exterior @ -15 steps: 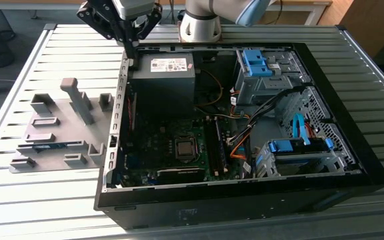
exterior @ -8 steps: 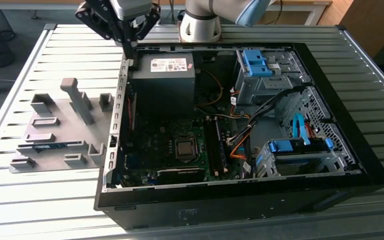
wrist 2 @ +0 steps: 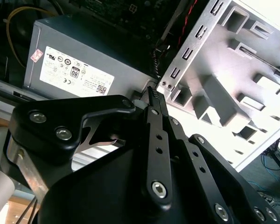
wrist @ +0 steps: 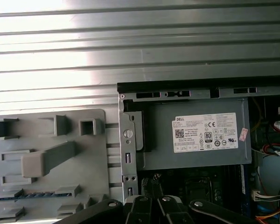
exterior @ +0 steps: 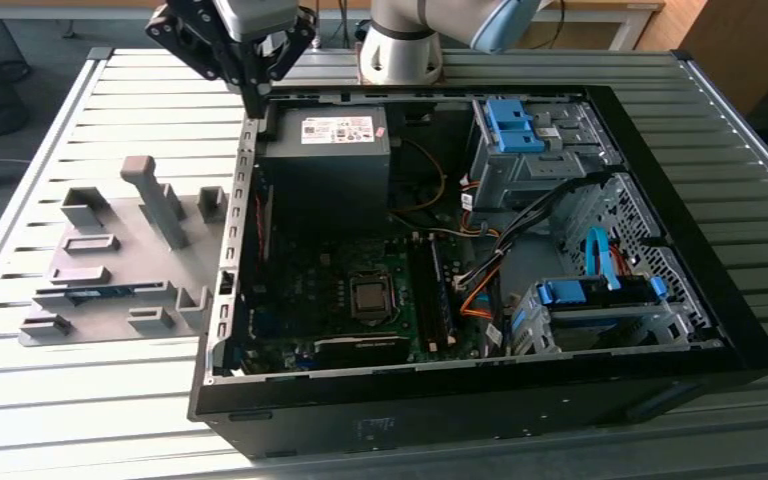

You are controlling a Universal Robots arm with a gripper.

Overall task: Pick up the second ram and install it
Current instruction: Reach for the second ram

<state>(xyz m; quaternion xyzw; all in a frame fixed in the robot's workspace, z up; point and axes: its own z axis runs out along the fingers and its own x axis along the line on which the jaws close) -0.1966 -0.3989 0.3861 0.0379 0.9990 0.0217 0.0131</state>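
Ribbed metal table (exterior: 77, 405), matt plastic holder (exterior: 107, 228)

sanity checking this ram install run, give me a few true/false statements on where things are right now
1. The second ram lies in the grey holder, outside the case. True.
2. The gripper holds the ram. False: it is shut on nothing, up by the power supply.
3. The power supply bears a pale label. True.
4. The case is closed. False: it is open, with the motherboard showing.

Gripper (exterior: 256, 95) above open computer case (exterior: 491, 420), second ram (exterior: 95, 293) in grey holder (exterior: 115, 215)
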